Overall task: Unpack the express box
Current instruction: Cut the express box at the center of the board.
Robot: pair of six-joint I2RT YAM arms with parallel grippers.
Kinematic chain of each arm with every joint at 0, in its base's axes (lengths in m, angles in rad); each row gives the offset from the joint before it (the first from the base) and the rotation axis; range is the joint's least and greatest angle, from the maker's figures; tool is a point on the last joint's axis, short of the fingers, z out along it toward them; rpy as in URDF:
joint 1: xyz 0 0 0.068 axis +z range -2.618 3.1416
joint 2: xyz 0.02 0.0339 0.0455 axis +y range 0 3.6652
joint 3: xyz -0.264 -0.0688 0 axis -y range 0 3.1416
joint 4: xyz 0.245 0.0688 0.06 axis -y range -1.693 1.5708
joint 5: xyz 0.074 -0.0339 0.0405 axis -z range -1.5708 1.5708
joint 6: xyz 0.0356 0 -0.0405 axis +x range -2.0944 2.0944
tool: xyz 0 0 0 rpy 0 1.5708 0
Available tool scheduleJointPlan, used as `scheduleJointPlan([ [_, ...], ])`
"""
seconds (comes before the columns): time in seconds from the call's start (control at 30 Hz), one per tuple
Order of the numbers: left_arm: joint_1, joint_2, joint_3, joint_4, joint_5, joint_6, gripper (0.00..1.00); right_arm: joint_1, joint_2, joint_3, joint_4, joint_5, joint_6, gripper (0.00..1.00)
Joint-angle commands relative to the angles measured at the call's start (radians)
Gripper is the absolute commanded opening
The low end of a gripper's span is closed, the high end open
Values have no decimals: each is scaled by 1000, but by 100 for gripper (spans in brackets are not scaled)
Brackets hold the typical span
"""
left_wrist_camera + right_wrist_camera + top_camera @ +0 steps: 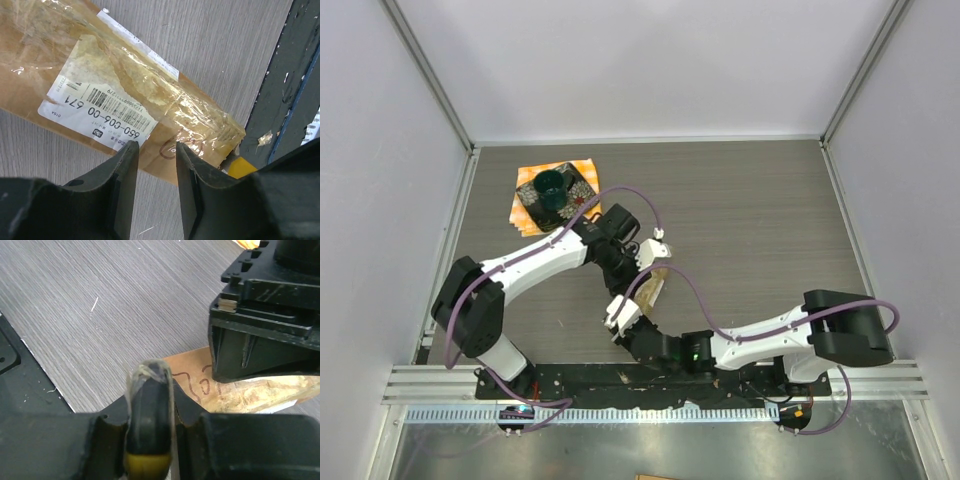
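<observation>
The express box [100, 65], brown cardboard with a white barcode label and shiny tape, lies on the table. In the top view the box [657, 283] is mostly hidden under both arms. My left gripper [152, 145] is open and empty, its fingers hovering over the box's near edge by the red scribble. It also shows in the top view [635, 262]. My right gripper [150, 385] is shut on a black and yellow tool [149, 410] wrapped in clear tape, right at the box's end [235, 390]. The tool's yellow part shows in the left wrist view [242, 167].
A dark dish on an orange cloth [552, 190] sits at the back left. The black base rail [280, 100] runs along the near table edge, close to the box's end. The left gripper's body [265, 315] hangs just above the box, near my right gripper.
</observation>
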Motion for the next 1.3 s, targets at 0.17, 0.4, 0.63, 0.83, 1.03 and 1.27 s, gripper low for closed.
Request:
scheduleJointPlan([
  [0.17, -12, 105, 7, -11, -49, 34, 39, 95, 126, 21, -153, 76, -56, 1],
  [0.4, -10, 188, 68, -11, -61, 45, 36, 127, 176, 83, -192, 57, -18, 1],
  [0.63, 0, 192, 90, -17, -74, 41, 34, 156, 168, 78, -174, 31, 15, 1],
  [0.83, 2, 145, 42, -28, -60, 101, 32, 75, -71, -52, -46, -65, 6, 1],
  [1.03, 2, 129, 6, -30, -69, 140, 28, -15, -228, -121, 56, -271, -51, 1],
  [1.27, 0, 123, -17, -30, -80, 163, 25, -35, -297, -144, 149, -357, -96, 1],
])
